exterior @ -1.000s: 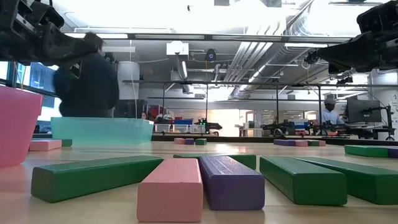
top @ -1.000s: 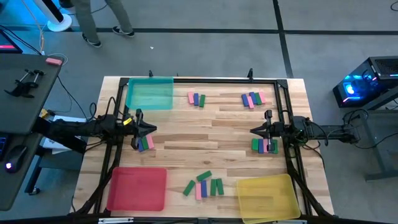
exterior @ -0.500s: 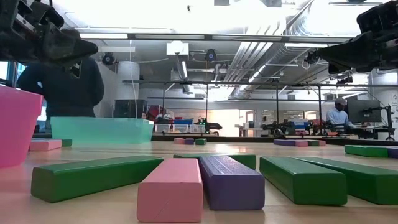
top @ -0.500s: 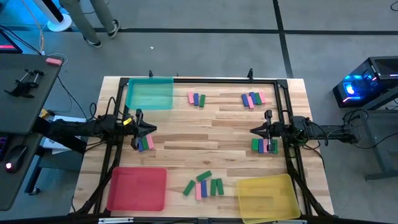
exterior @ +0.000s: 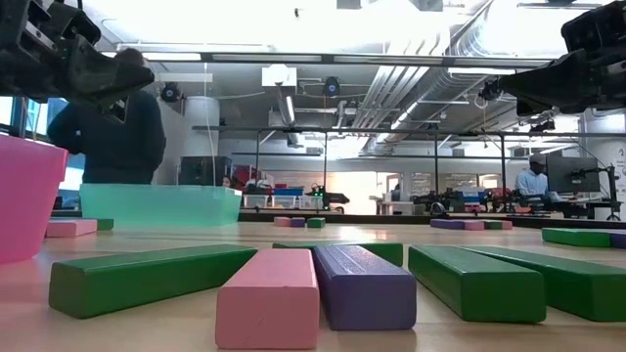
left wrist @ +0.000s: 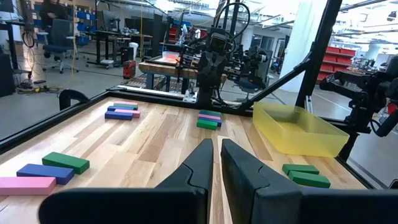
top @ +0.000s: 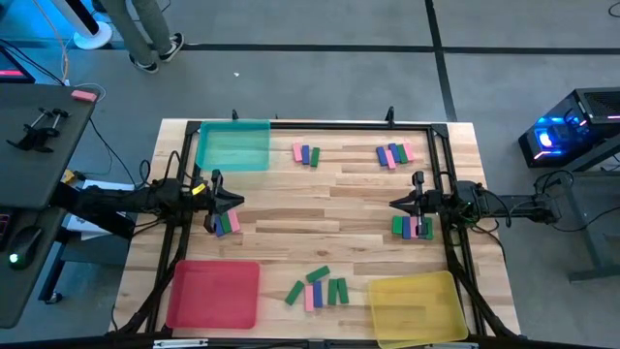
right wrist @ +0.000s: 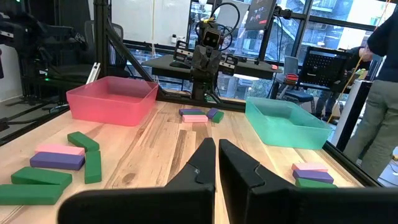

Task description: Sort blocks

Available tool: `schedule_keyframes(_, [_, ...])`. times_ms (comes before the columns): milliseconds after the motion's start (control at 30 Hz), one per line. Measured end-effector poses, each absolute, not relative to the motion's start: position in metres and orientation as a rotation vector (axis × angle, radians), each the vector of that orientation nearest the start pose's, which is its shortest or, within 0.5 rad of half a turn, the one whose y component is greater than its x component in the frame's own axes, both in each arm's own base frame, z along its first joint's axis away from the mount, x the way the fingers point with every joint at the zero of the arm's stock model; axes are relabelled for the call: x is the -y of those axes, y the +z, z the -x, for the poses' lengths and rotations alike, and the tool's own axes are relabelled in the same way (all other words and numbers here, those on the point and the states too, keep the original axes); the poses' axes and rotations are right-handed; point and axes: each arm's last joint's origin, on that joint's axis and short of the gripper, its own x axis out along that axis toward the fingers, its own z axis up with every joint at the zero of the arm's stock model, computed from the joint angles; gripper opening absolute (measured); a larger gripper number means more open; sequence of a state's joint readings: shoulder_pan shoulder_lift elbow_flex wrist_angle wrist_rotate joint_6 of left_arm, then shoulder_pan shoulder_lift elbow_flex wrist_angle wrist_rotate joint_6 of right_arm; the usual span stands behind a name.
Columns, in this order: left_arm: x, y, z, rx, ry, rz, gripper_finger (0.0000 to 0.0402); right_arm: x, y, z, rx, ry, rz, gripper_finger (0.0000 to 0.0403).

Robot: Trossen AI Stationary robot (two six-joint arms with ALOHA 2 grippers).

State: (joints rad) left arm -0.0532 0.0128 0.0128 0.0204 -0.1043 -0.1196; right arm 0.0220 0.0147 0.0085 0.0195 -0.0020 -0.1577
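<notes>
Small green, pink and purple blocks lie flat on the wooden table in several clusters: two near the far edge [top: 307, 154] [top: 394, 154], one near the near edge [top: 318, 289] [exterior: 293, 279], one beside each gripper [top: 226, 223] [top: 412, 227]. My left gripper [top: 235, 202] [left wrist: 216, 144] hovers shut over the table's left side, pointing right. My right gripper [top: 395, 205] [right wrist: 216, 144] hovers shut over the right side, pointing left. Neither touches a block.
A green tray [top: 232, 145] sits at the far-left corner, a red tray [top: 213, 294] at the near-left and a yellow tray [top: 417, 308] at the near-right. The middle of the table [top: 320, 208] is bare wood. A person [top: 145, 29] stands beyond the far-left corner.
Both arms and all blocks have kept still. Only the person beyond the table's far-left corner has shifted position.
</notes>
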Motion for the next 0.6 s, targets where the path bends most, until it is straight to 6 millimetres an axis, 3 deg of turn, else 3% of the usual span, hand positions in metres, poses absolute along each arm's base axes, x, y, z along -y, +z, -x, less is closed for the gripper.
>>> schedule_keyframes(367, [0.002,0.173,-0.097,0.064,0.047,0.139,0.0023,-0.002,0.167,-0.098,0.015,0.023,0.157,0.0])
schedule_keyframes(467, [0.001,0.189,-0.095,0.247,0.075,0.263,0.0023,-0.002,0.167,-0.098,0.015,0.023,0.157,0.0])
schedule_keyframes(600, [-0.003,0.223,-0.084,0.631,0.125,0.36,0.0023,-0.002,0.167,-0.098,0.015,0.023,0.158,0.0])
